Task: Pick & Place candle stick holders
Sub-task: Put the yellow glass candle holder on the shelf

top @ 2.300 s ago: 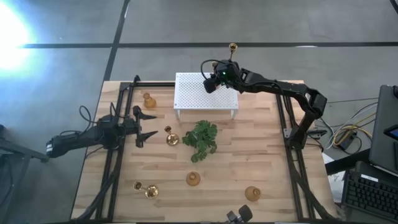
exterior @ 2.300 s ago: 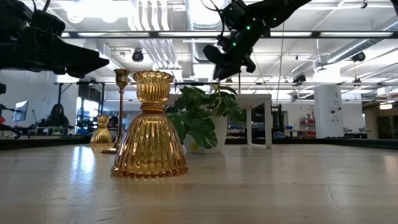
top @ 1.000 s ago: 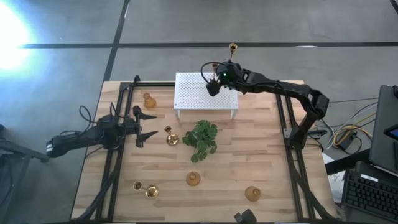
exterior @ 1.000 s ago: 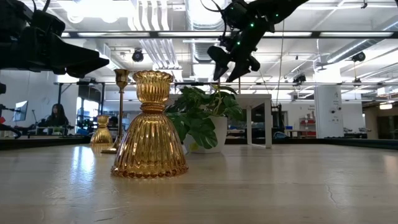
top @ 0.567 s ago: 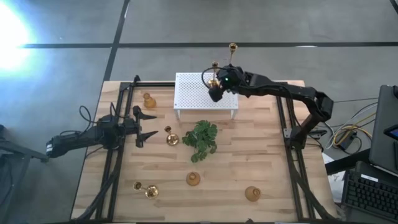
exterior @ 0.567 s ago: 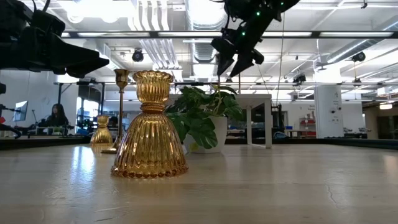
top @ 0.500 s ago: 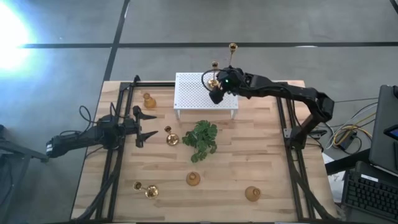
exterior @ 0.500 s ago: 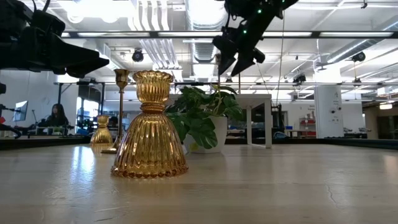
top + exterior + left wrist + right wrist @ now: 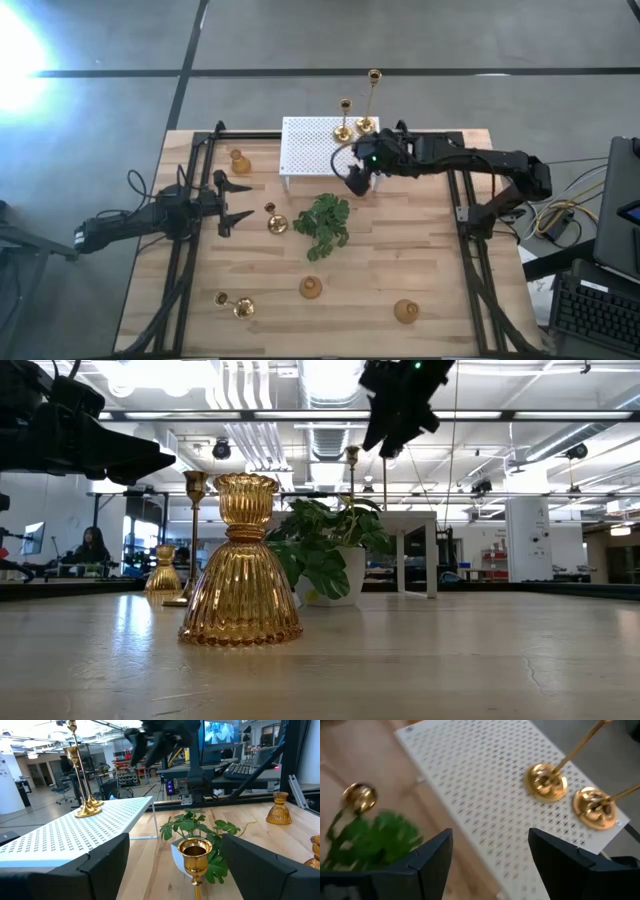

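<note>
Two tall candle stick holders [image 9: 356, 124] stand together at the white stand's [image 9: 310, 150] far right corner, evidently delivered there, as the right end effector [image 9: 356, 180] hovers spread and empty over its near edge, while the left end effector [image 9: 236, 202], also spread, waits near the worktop's [image 9: 420, 260] left edge.

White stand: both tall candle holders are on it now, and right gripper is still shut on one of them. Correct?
Not quite. The two tall candle stick holders do stand on the white perforated stand, but the right gripper is open and empty, off them at the stand's front edge. The high view and the right wrist view show this.
</note>
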`<state>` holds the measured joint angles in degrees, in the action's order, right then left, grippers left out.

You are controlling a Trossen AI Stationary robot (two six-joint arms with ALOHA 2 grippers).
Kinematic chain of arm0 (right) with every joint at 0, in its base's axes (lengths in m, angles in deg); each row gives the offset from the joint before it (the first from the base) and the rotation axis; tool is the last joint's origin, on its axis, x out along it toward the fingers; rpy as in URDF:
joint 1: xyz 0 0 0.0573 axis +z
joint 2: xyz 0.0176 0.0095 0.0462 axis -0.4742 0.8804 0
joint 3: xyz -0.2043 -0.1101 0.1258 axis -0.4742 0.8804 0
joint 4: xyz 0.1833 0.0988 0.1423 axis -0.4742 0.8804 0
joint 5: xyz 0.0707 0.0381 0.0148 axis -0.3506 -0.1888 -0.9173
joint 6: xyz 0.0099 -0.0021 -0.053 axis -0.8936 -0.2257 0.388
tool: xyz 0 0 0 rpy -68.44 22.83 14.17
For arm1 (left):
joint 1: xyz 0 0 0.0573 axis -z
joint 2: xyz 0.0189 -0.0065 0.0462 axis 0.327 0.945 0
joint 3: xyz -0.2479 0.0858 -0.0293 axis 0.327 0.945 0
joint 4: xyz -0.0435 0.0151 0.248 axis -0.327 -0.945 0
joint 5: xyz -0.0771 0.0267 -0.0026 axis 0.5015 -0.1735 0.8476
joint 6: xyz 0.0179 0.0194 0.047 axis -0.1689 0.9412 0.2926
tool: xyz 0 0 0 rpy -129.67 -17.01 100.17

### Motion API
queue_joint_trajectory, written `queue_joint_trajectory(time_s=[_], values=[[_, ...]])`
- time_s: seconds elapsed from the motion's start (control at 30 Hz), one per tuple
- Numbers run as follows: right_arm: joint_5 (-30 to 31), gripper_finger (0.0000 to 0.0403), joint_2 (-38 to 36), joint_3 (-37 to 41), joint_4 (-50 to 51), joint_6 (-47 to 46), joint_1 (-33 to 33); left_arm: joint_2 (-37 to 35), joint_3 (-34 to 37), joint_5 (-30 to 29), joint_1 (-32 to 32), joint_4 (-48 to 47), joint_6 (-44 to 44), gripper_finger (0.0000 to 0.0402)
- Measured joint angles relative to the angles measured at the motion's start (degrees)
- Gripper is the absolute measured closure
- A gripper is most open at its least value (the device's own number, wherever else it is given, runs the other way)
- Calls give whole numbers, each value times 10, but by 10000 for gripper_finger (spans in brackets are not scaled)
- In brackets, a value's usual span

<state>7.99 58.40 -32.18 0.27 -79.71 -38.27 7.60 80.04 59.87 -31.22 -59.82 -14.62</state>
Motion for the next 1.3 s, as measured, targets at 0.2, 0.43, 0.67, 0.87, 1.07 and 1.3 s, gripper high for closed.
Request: queue_joint_trajectory(time_s=[0.2, 0.43, 0.67, 0.87, 1.07, 1.3], values=[[1, 159, -29, 4, 46, -27, 56, 0, 0, 0, 0, 0, 0, 83], [1, 173, -90, 48, 48, -27, 123, 0, 0, 0, 0, 0, 0, 83], [-4, 189, -167, 105, 50, -31, 177, 0, 0, 0, 0, 0, 0, 83], [-6, 200, -238, 146, 72, -75, 220, 0, 0, 0, 0, 0, 0, 83], [-5, 208, -307, 203, 104, -172, 283, 0, 0, 0, 0, 0, 0, 83], [-16, 218, -344, 275, 131, -291, 389, 0, 0, 0, 0, 0, 0, 83]])
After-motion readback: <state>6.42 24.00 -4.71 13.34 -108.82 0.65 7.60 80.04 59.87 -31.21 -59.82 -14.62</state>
